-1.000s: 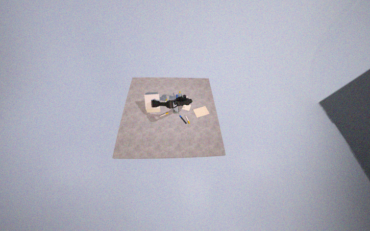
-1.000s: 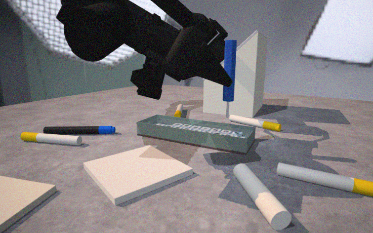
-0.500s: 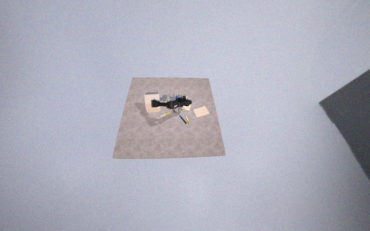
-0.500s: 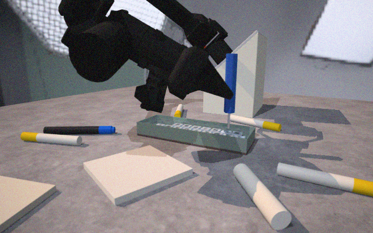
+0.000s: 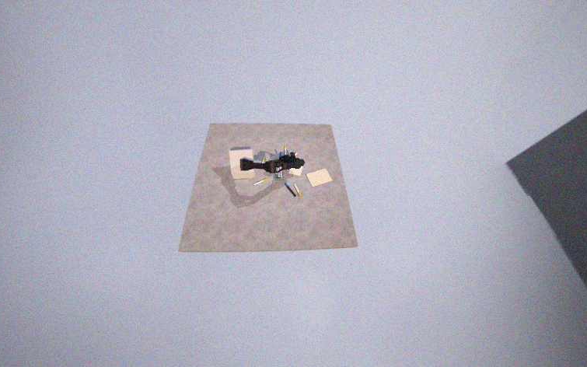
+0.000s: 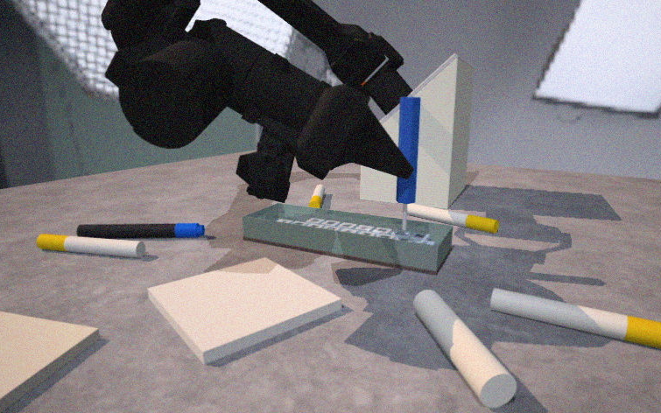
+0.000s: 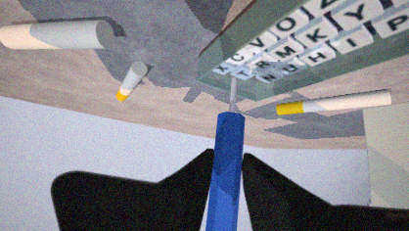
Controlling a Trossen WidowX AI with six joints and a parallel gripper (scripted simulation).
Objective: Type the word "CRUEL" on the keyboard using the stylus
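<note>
The blue stylus (image 6: 409,133) (image 7: 225,176) stands nearly upright, its thin metal tip pointing down. My gripper (image 6: 410,171) (image 7: 228,156) is shut on the stylus's blue handle, above one end of the keyboard. The keyboard (image 6: 291,233) (image 7: 219,55) is a narrow green tray with raised walls and white letter keys. In the wrist view the tip reaches down among the keys at the near end, beside T and close to X and C. The frames do not show clearly which key it touches or whether that key is down. In the top view the arm hides much of this.
A pale wedge-shaped block (image 6: 425,153) (image 5: 242,173) stands behind the keyboard. White-and-yellow markers (image 6: 453,218) (image 6: 600,323) (image 6: 91,246) and a black-and-blue marker (image 6: 132,230) lie around it. Two flat pale slabs (image 6: 245,302) (image 6: 19,348) lie in front.
</note>
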